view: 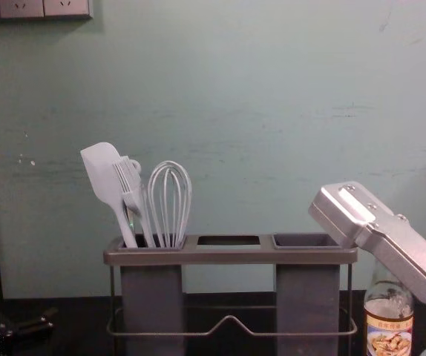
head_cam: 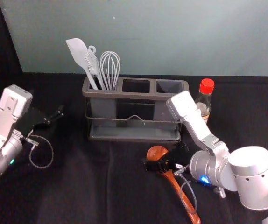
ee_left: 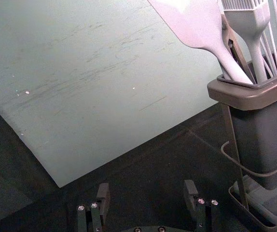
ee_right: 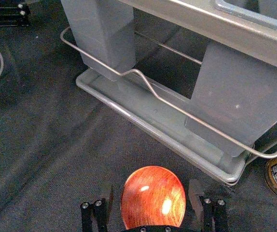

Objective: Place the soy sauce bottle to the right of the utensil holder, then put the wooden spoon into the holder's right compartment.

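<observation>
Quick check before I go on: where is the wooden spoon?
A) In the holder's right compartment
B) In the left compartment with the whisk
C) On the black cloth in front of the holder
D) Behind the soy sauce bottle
C: the wooden spoon lies in front of the utensil holder, its bowl between the open fingers of the right end effector.

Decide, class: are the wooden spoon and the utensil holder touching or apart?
Apart. The right wrist view shows a strip of dark cloth between the wooden spoon's bowl and the near edge of the utensil holder.
</observation>
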`<action>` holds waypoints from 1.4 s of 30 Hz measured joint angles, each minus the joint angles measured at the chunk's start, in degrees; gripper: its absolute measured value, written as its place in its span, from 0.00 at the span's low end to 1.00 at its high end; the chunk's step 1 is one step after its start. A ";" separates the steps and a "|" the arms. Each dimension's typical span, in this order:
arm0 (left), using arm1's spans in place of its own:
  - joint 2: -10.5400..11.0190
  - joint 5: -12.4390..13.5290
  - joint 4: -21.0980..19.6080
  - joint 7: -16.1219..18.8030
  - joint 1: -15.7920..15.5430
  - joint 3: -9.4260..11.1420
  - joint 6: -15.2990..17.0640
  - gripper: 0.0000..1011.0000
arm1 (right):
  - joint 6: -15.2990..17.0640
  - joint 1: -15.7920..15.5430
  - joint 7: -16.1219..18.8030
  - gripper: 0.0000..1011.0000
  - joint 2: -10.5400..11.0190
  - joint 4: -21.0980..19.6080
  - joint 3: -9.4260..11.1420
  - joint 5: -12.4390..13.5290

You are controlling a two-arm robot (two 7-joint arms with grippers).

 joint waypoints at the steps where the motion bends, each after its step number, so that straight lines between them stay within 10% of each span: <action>1: 0.00 0.00 0.00 0.00 0.00 0.00 0.00 0.99 | 0.04 0.02 0.04 0.99 -0.05 0.05 0.00 -0.09; 42: 0.00 0.00 0.00 0.00 0.00 0.00 0.00 0.99 | 0.43 0.16 1.45 0.95 -2.09 2.55 1.12 -3.05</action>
